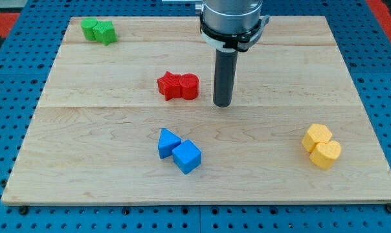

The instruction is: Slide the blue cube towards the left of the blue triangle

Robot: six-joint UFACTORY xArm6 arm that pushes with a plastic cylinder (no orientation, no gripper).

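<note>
Single raised view from the board's (105, 181) near edge, angled down, whole wooden top in frame.

Board: a pale wooden board (85, 129) is laid on a blue perforated surface (8, 97).
Green blocks: two (98, 30) are seen touching at the far left corner; shapes cannot be made out.
Red blocks: two (178, 86) are set side by side, touching, near the board's middle.
Yellow blocks: two (322, 146) are placed touching, near right.
</note>
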